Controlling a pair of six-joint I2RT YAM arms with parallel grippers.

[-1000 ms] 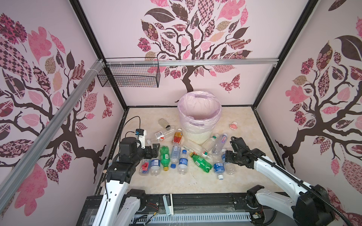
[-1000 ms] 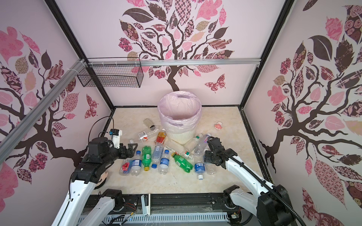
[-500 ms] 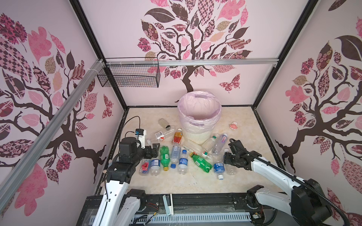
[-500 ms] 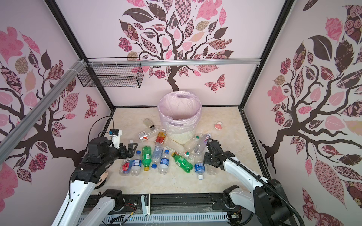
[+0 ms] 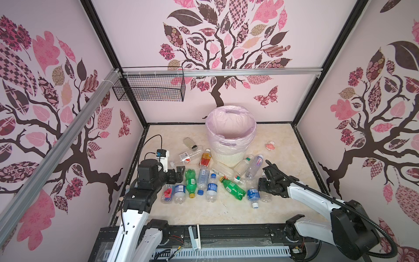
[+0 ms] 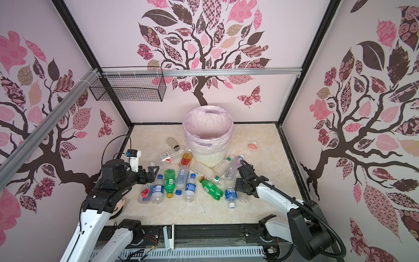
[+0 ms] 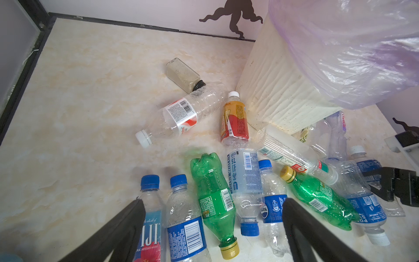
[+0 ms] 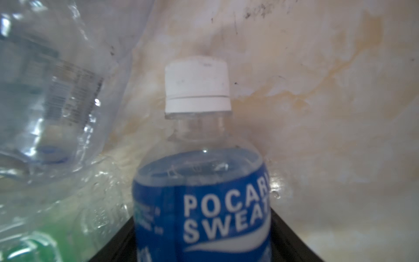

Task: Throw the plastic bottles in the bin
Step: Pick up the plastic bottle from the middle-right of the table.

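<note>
Bottles (image 5: 209, 187) of clear and green plastic are lying on their sides in a loose heap on a pale marbled worktop (image 5: 226, 215), inside a booth papered with pink tree decals. The heap is spreading out from the foot of the bin (image 5: 229, 158), a round white ribbed basket standing near the back wall. Its translucent pink liner (image 5: 230, 127) is hiding the lower inside. The clear ones are overlapping, so an exact count is hard to make out.

The left gripper (image 5: 179, 174) is hovering at the heap's left end with its jaws spread wide. In the left wrist view its two black fingers (image 7: 127, 226) are framing several capped necks. One finger is covering part of a Fiji bottle (image 7: 150, 229), whose base the frame edge is cutting off.

The right gripper (image 8: 201, 215) is straddling a blue-labelled bottle (image 8: 204, 181) with a white cap, which is lying at the heap's right end. A black finger (image 8: 290, 236) is showing on each side of the label. Whether the jaws are pressing the bottle cannot be told. The label's lettering is running out of frame, and a clear bottle (image 8: 45, 102) beside it is blurred. In both top views the gripper's own body is hiding its fingertips.

A squat brownish jar (image 5: 189, 143) is lying just left of the bin. A small pink toy (image 5: 270, 145), too small to make out, is sitting to its right. A black wire basket (image 5: 149, 90) is hanging high on the back wall.
</note>
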